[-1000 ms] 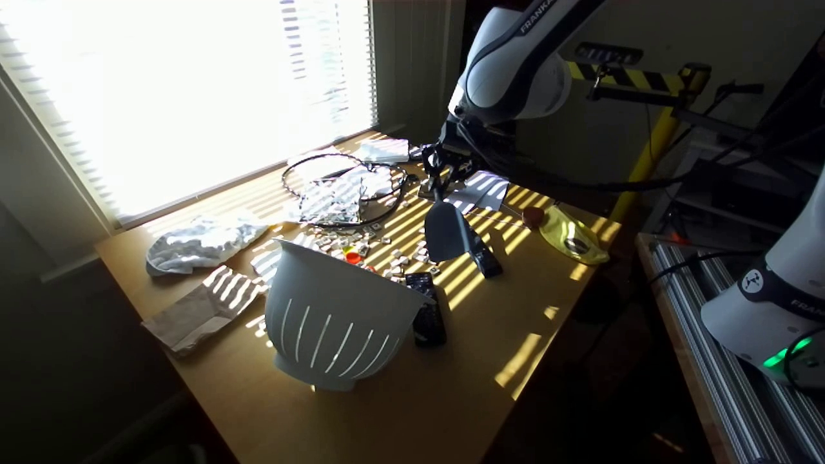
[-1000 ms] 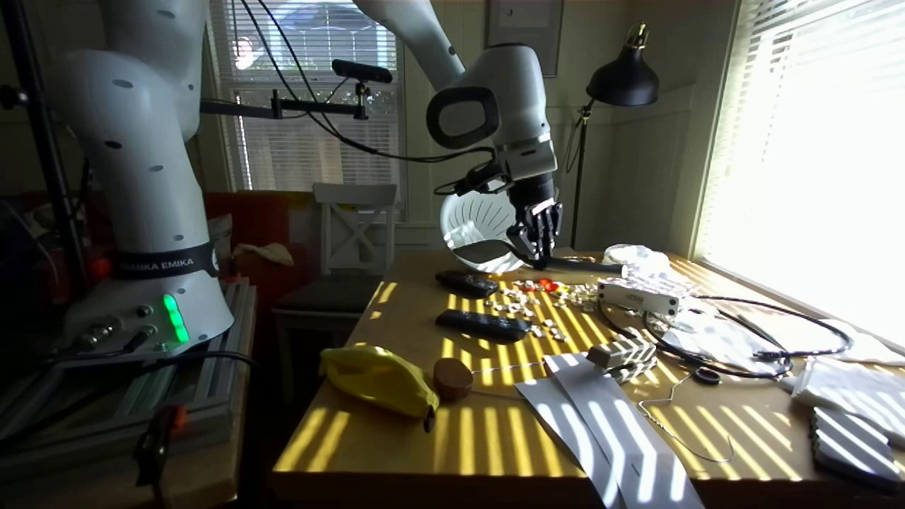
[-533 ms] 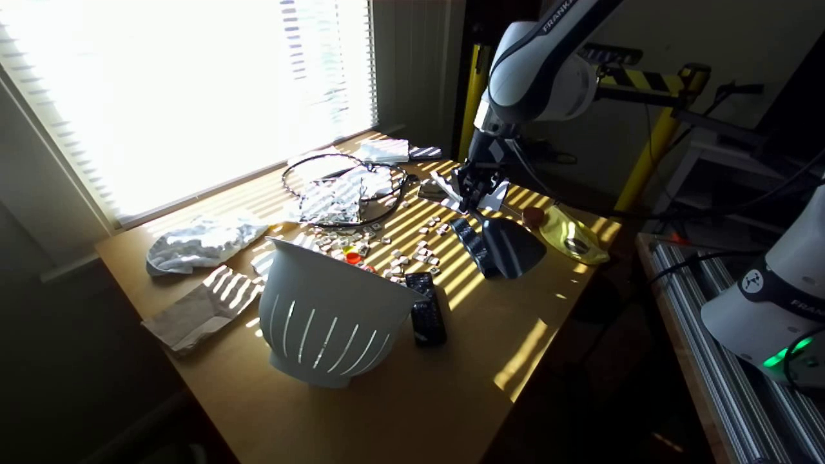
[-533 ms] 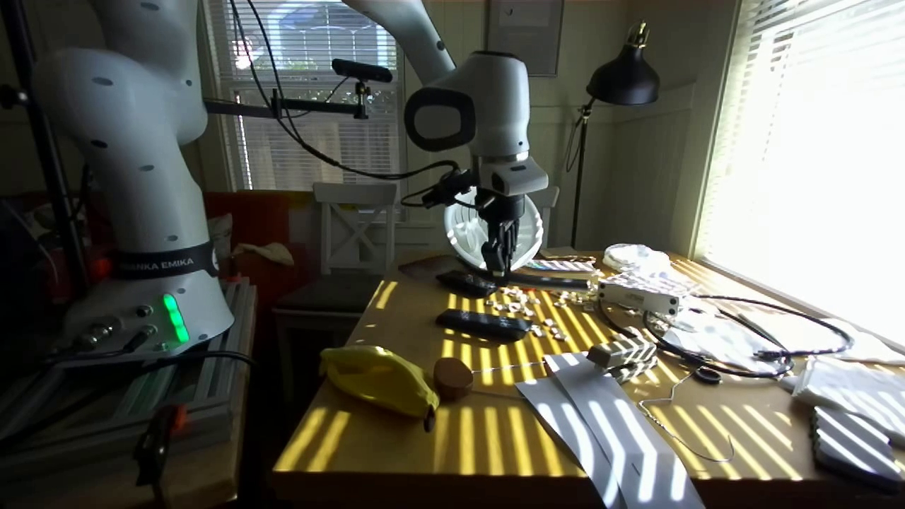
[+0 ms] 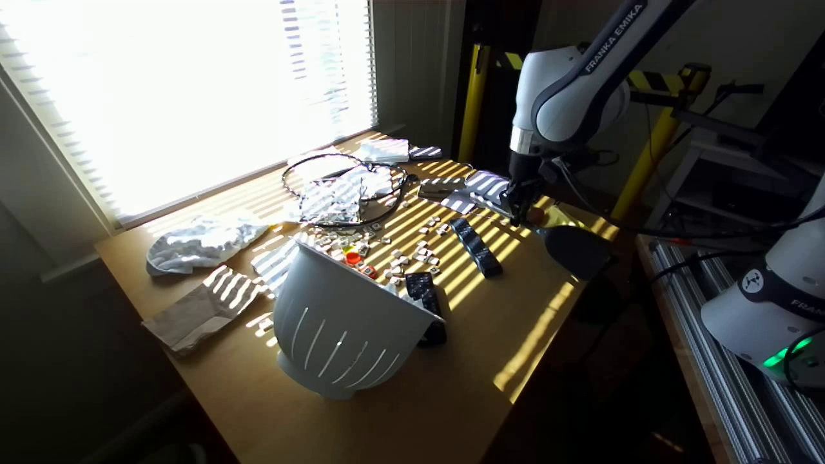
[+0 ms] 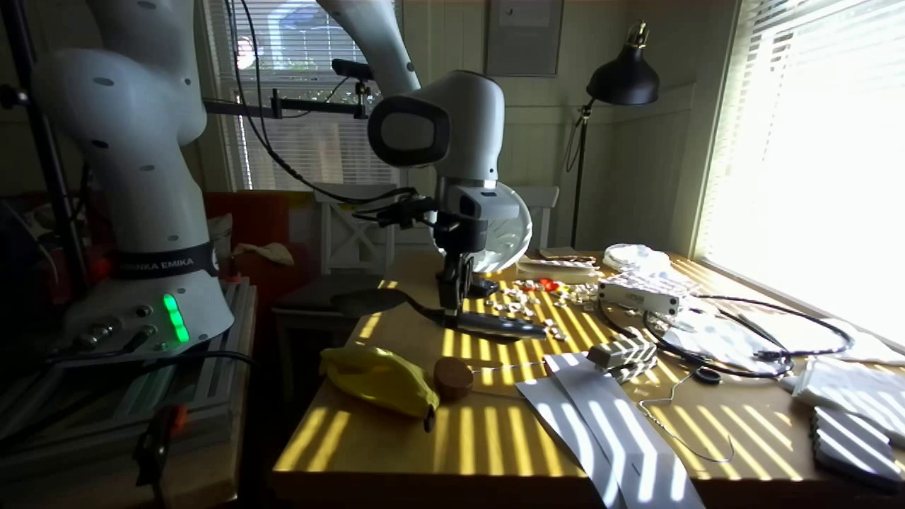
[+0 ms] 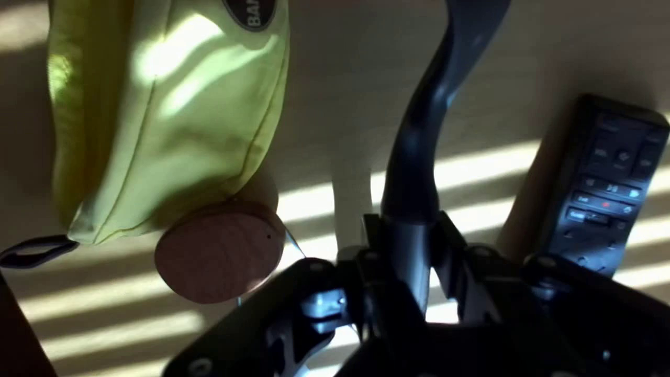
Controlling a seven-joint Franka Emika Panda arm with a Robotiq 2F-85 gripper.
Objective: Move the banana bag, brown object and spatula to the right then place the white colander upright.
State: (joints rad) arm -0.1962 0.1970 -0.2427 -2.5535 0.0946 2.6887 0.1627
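My gripper (image 7: 405,228) is shut on the handle of the dark spatula (image 7: 416,152), held above the table. In the exterior views the spatula blade (image 5: 575,250) (image 6: 371,302) points toward the table edge on the robot base's side. The yellow banana bag (image 6: 382,382) lies near the table corner, and shows beside the spatula in the wrist view (image 7: 204,120). The round brown object (image 6: 453,379) touches or nearly touches the bag; it also shows in the wrist view (image 7: 220,256). The white colander (image 5: 351,328) is tilted, its open mouth facing the remotes; the arm partly hides it here (image 6: 515,233).
Two black remotes (image 5: 475,248) (image 5: 422,288) lie between the colander and the gripper. Several small tiles (image 5: 422,254) are scattered mid-table. White papers (image 6: 601,424), a black cable loop (image 6: 771,371) and a brown paper bag (image 5: 200,312) lie around them.
My gripper has carried the spatula away from the colander, over the remotes, toward the banana bag and the table edge, and lower. The colander has rocked slightly in place.
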